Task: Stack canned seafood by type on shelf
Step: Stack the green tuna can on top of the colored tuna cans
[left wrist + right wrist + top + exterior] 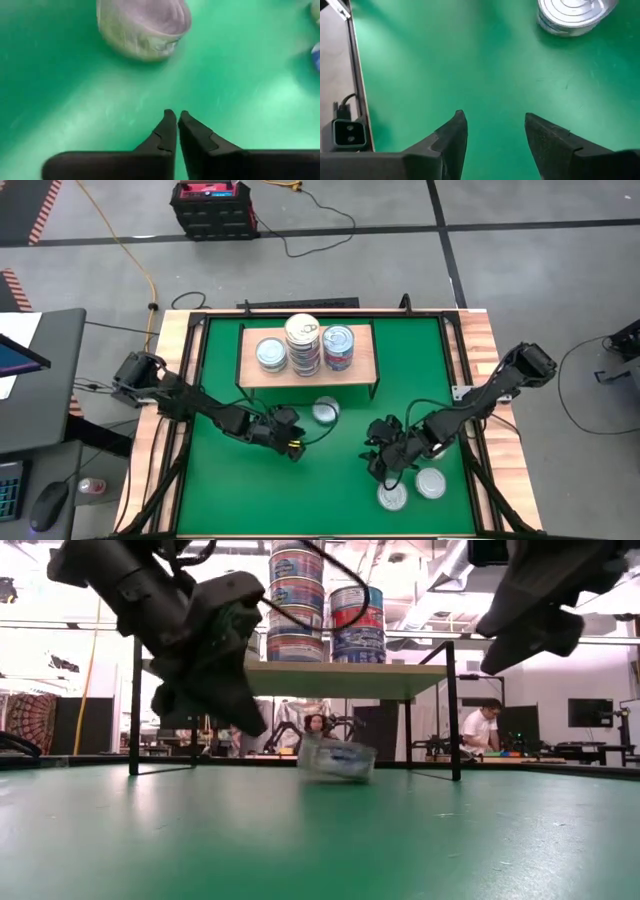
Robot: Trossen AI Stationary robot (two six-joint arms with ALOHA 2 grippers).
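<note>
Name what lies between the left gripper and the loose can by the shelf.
Only bare green mat separates the shut left gripper from the can, as its wrist view shows.

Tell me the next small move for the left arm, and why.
Probably open the left gripper and ease it toward the loose can in front of the shelf. Its fingers are shut and empty, and that can lies just ahead of them on the green table.

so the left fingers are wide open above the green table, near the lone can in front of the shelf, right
Not quite: the left wrist view shows the left fingers shut, tips together. The rest holds: they are above the green table, near the lone can in front of the shelf.
</note>
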